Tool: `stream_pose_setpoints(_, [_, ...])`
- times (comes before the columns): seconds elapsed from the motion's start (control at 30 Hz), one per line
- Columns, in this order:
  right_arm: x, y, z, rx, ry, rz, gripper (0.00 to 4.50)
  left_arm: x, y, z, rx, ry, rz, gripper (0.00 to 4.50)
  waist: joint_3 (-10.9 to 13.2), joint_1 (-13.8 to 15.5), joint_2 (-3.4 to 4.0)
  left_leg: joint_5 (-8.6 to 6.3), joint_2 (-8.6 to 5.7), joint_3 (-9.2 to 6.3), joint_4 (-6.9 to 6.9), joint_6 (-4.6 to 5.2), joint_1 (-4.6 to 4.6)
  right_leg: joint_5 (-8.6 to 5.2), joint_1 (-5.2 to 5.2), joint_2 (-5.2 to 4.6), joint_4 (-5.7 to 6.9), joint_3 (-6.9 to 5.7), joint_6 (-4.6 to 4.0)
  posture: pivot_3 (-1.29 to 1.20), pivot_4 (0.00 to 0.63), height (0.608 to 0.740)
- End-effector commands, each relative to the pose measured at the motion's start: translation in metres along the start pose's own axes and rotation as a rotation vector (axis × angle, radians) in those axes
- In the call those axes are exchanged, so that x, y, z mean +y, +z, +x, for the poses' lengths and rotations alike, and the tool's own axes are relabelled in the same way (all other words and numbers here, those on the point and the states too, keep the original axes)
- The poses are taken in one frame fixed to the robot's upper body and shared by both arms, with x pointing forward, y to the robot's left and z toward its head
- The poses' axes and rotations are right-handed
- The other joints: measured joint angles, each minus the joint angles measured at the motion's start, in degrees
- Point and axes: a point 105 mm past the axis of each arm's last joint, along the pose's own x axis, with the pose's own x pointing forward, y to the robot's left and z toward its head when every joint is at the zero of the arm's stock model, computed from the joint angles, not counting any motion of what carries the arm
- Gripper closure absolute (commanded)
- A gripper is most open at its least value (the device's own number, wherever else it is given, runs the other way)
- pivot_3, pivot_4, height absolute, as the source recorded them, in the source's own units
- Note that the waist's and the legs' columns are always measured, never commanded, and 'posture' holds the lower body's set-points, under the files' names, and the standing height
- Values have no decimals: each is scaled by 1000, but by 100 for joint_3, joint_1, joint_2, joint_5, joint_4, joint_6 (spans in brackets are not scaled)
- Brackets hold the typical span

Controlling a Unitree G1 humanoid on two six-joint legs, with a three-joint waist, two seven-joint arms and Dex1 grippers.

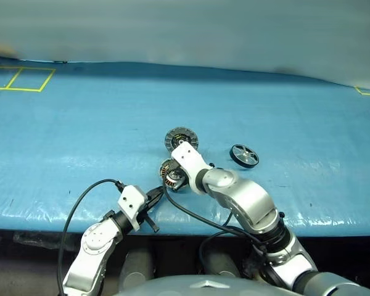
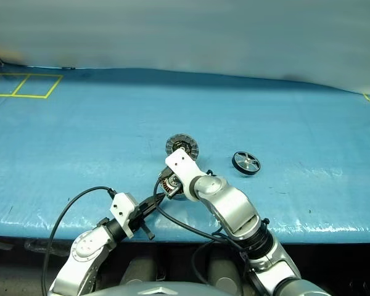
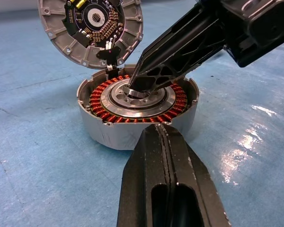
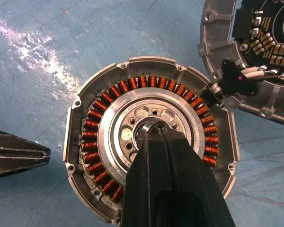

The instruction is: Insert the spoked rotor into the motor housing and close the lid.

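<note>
The motor housing (image 4: pixel 95 142) sits open on the blue table, its copper windings and silver hub showing. Its lid (image 3: pixel 92 28) stands tilted back at the far side, joined to the housing, with the circuit face showing. My right gripper (image 4: pixel 154 126) is shut, with its tip pressed down at the centre of the hub. My left gripper (image 3: pixel 160 130) is shut too, pointing at the housing's near wall from just in front; I cannot tell if it touches. The spoked rotor (image 1: pixel 243 155), a small black wheel, lies flat on the table to the right of the housing, apart from both grippers.
The blue table cover (image 1: pixel 80 135) spreads wide around the parts. Yellow tape squares (image 1: pixel 21 79) mark the far left corner. The table's front edge (image 1: pixel 49 222) runs just under my left gripper. A black cable (image 1: pixel 191 213) loops by the right arm.
</note>
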Motion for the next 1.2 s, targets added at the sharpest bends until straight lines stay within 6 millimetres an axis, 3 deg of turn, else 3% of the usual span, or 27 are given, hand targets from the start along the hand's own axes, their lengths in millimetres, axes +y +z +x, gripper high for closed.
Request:
stream_pose_setpoints(0.03, [-1,4,-4,-8,-10,-28,4458,1,5,0,-22,4,16,4500,0,4,0,0,0,-1,0,0,-1,-1,0,-1,0,-1,-1,0,150,740])
stream_pose_setpoints(0.97, [15,28,-8,-123,61,-48,4458,0,3,-1,-7,-8,13,4500,0,-9,0,0,0,-1,-3,0,-30,0,-29,18,-2,-3,1,0,150,740])
stream_pose_setpoints(1.2, [11,18,-3,-87,46,-43,4458,0,3,-1,-7,-8,14,4500,1,-11,1,0,0,-1,-3,1,-31,1,-29,17,-2,-4,1,0,150,740])
